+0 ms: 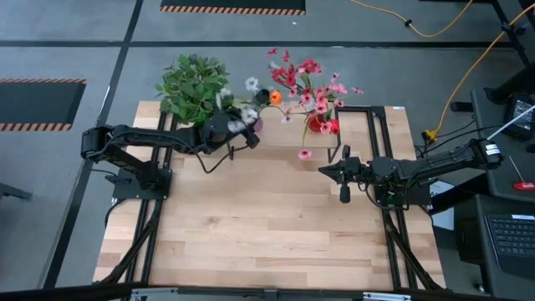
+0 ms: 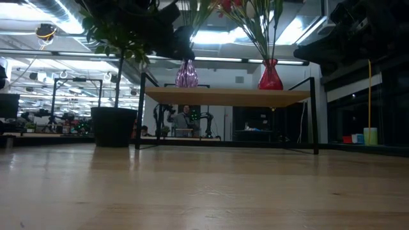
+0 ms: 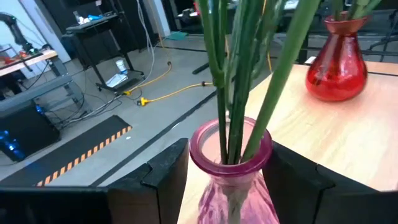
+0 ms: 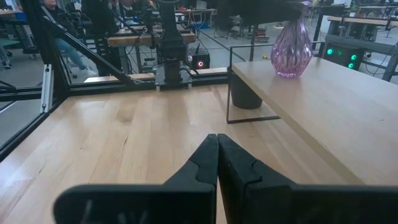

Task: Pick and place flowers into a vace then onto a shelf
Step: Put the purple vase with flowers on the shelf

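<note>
Only the left wrist view shows the left gripper (image 3: 230,180) with jaws apart, one on each side of the pink vase (image 3: 231,180), whether touching the glass I cannot tell; green stems of the flowers (image 3: 233,68) stand in its neck. The low view shows that vase and the red vase (image 2: 270,75) upright on the shelf (image 2: 223,96). From above, the shelf sits at the bench's (image 1: 267,242) twelve o'clock edge, the leafy plant (image 1: 192,86) at eleven. The right gripper (image 4: 217,163), jaws together, hovers over the bench near three o'clock.
</note>
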You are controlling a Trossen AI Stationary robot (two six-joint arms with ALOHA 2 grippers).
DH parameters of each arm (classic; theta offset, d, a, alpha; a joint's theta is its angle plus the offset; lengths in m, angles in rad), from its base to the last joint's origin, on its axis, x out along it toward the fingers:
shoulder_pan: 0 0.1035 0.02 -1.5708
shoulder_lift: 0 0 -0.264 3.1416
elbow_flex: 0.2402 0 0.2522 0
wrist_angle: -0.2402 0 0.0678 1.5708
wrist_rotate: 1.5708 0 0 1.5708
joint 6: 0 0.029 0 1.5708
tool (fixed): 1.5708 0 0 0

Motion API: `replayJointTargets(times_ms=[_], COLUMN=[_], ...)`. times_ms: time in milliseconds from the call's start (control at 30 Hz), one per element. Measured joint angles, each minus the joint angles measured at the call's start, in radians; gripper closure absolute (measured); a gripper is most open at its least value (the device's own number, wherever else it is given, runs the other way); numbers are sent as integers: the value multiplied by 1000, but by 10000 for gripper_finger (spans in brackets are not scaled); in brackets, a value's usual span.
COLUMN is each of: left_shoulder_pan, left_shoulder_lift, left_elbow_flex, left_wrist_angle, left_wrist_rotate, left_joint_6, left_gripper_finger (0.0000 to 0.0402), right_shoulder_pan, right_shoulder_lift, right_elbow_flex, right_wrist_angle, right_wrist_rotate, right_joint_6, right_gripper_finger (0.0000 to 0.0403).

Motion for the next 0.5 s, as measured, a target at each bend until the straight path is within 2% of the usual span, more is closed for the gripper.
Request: replayJointTargets(times_ms=[500], left_shoulder_pan=[6], left_shoulder_lift=[0], left_elbow_flex=[0], left_wrist_angle=[0], left_wrist_rotate=[12], left_joint_6=[6], left_gripper_finger=[180], right_shoulder_pan=[0], right_shoulder_lift=[0], right_elbow_flex=[0], right_wrist_angle=[0], right_wrist_rotate=[0], right_joint_6=[0], right_gripper_finger=[396])
